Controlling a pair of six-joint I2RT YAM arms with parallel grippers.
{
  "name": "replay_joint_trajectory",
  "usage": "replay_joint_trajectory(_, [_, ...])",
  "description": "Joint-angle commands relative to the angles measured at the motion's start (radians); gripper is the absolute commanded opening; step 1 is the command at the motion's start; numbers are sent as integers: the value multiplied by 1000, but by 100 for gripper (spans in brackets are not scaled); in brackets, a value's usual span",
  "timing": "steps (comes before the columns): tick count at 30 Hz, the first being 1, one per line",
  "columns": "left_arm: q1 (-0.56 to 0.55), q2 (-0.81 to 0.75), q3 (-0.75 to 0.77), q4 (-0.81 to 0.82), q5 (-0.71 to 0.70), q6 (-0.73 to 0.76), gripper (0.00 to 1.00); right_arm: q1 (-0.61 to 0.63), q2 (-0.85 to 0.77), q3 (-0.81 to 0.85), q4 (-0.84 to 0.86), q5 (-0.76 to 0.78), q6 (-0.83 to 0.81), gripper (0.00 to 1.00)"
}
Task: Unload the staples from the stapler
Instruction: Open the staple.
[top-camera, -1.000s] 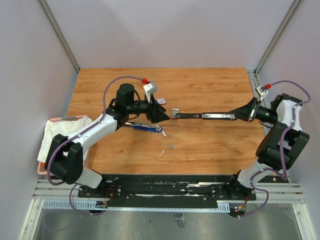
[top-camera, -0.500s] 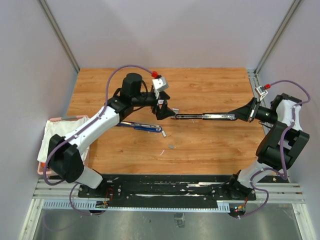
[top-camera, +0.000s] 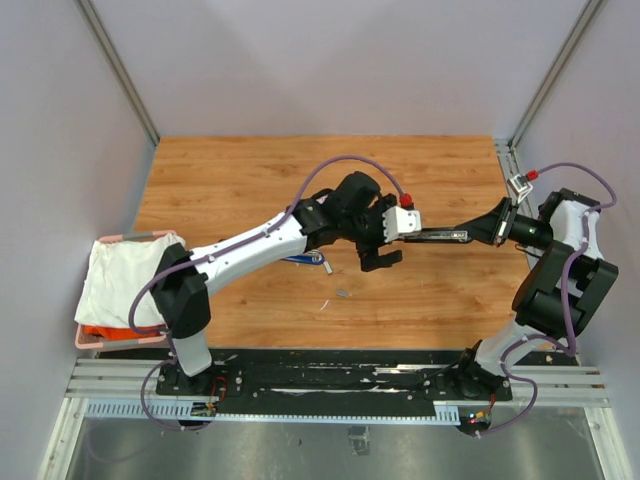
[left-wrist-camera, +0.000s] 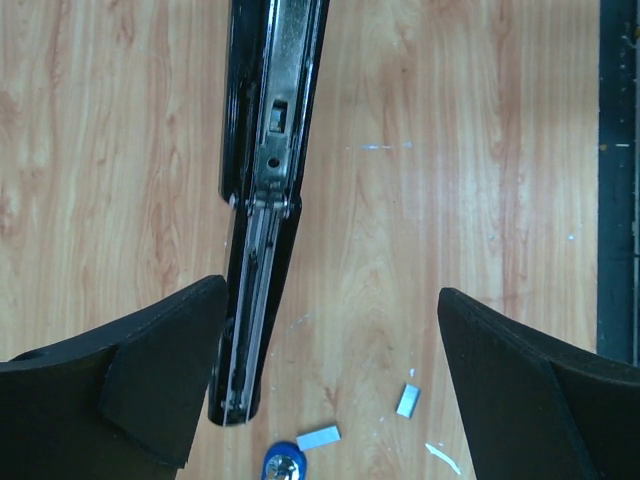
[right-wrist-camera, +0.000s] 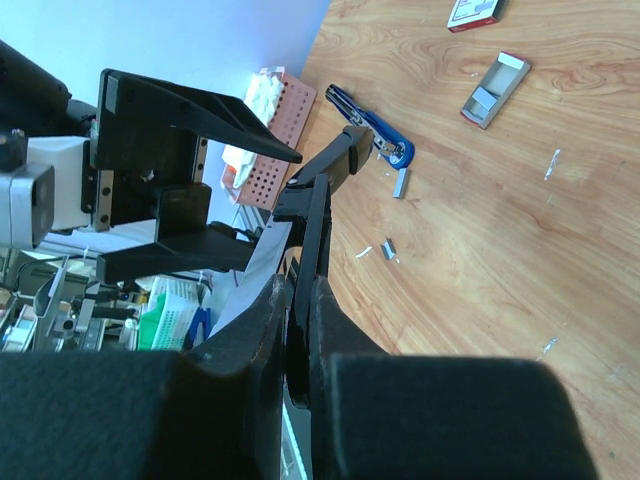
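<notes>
My right gripper is shut on the rear end of a long black stapler, folded out flat and held above the table. In the top view the stapler runs left from that gripper and passes under my left wrist. My left gripper hangs open over the stapler's front half, with the left finger beside it and the metal staple channel facing up. Two short silvery staples lie loose on the wood below. One of the staples also shows in the top view.
A blue stapler lies on the table left of my left gripper. A pink basket holding a white cloth sits at the left edge. A small grey tray and a red-and-white box lie farther out.
My left arm has swung right from the stapler's front tip to above its middle, and its jaws have opened wide. The right arm and stapler have stayed still.
</notes>
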Motion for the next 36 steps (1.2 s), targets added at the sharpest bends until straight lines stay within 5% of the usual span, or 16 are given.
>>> replay_joint_trajectory(1, [-50,46,96,-51,-143,40,98,12,9,-8,-41,-118,-6,0])
replay_joint_trajectory(8, [-98,140,223,-84,-217,41,98,24,12,-13,-41,-114,-4,0])
replay_joint_trajectory(20, [-134,223,277,-98,-279,80,79,32,15,-16,-42,-115,2,0])
replay_joint_trajectory(30, [-134,265,301,-74,-335,68,45,42,24,-15,-42,-113,9,0])
replay_joint_trajectory(36, [-134,275,307,-74,-354,62,6,42,32,-10,-42,-104,9,1])
